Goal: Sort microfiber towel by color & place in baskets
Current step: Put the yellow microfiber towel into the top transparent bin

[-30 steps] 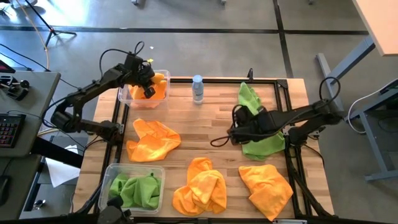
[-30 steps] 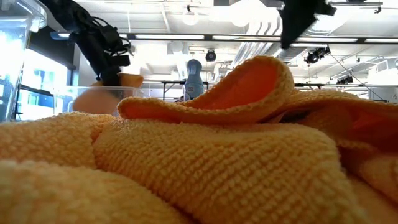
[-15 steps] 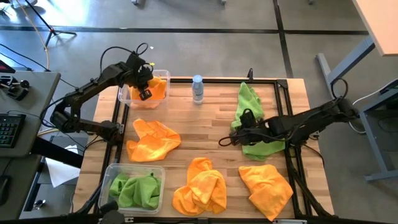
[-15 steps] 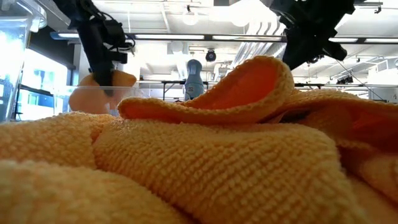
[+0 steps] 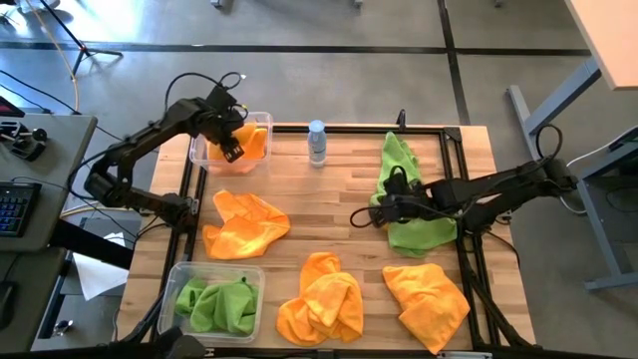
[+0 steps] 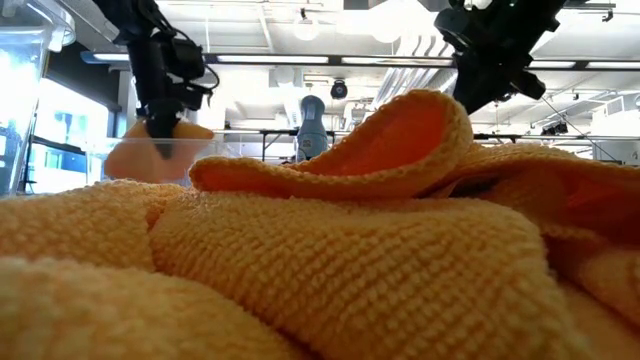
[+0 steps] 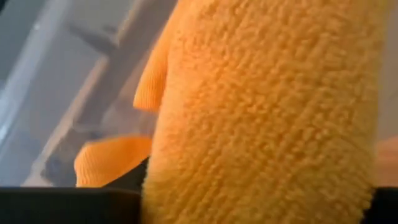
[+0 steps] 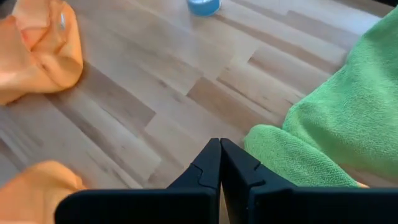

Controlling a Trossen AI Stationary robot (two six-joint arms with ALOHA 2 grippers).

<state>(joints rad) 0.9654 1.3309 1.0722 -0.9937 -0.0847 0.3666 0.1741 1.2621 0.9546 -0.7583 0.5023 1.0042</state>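
Observation:
My left gripper (image 5: 231,146) hangs over the far-left basket (image 5: 202,152), open, with an orange microfiber towel (image 7: 261,106) filling the gap between its fingers; the towel lies in that basket (image 6: 150,152). My right gripper (image 8: 219,163) is shut and hovers above bare wood (image 5: 357,218), just left of a green towel (image 5: 411,204) spread flat at the right. The near-left basket (image 5: 179,274) holds green towels (image 5: 217,304). Three orange towels lie crumpled on the table (image 5: 245,223), (image 5: 321,301), (image 5: 427,295). My left gripper comes down from above over the orange towel's upper fold (image 7: 249,186). Its spread fingers stand on either side of the fold, and I cannot tell whether they touch it. The towel rests inside the far-left basket.
A small clear water bottle (image 5: 317,143) with a blue cap stands at the far middle. A black frame rail (image 5: 461,199) runs along the table's edges. Bare wood lies between the bottle and my right gripper. An orange towel fills the front of the low view (image 6: 330,260).
My left gripper has shifted slightly toward the table's left edge over the far-left basket, and the orange towel below it has sunk lower into the basket. My right gripper has come down a little toward the table and tipped over from upright.

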